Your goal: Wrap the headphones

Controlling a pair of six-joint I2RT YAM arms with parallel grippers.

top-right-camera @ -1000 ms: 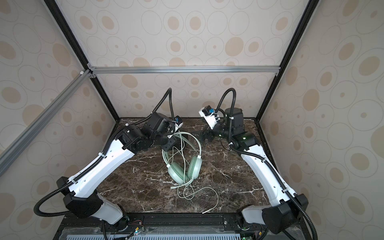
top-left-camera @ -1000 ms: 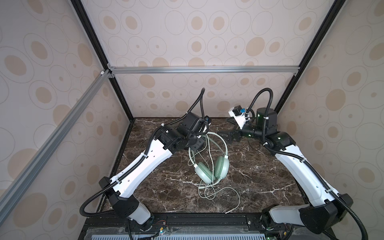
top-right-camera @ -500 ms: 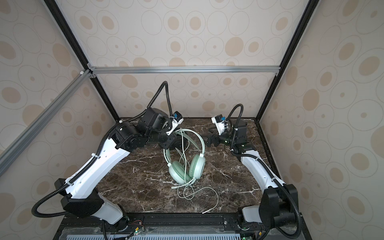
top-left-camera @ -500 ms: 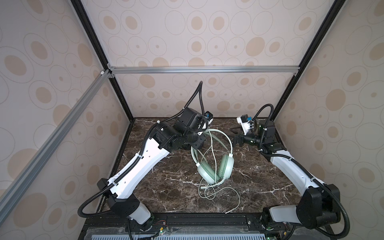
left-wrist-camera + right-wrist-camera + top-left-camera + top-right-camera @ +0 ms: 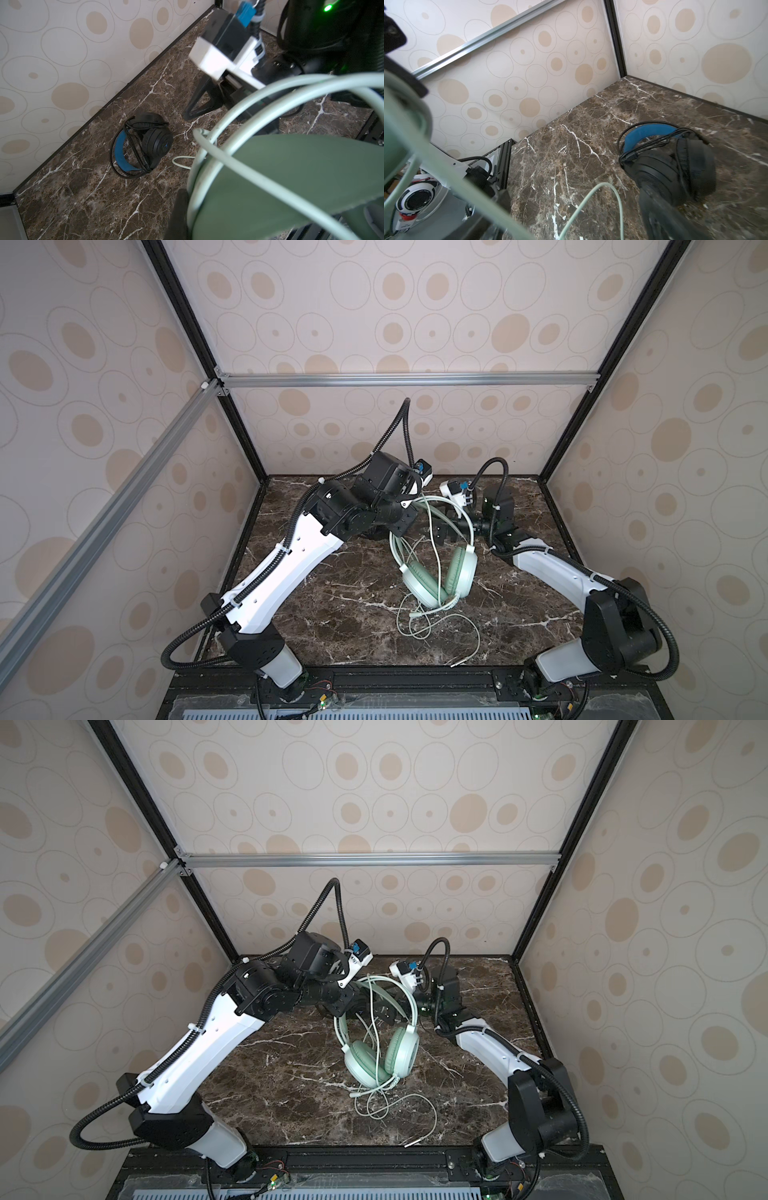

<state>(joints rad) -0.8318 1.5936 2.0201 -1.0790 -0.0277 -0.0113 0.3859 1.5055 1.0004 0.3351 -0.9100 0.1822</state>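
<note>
Presently the mint-green over-ear headphones point(image 5: 460, 572) are held up by the headband, on which the left gripper point(image 5: 402, 522) is pressed together, with the earcups hanging low over the dark veined marble tabletop point(image 5: 332, 614). The winding step is judged to be in hand. A few strands of the pale green cable point(image 5: 419, 626) are crossed over the headband, while most of it lies slack in front of the earcups, its plug end furthest out. The right gripper point(image 5: 446, 526) is spread wide behind the headband, its fingers showing through the arch, with nothing pinched; whether it touches cannot be told. Next, a slack stretch near the earcups would need to be pinched and carried round the band. Behind the mint-green pair, well apart, black over-ear headphones with blue lining point(image 5: 153, 141) are seen lying with their cable bound round them. A snag on the loose loops is to be feared.
</note>
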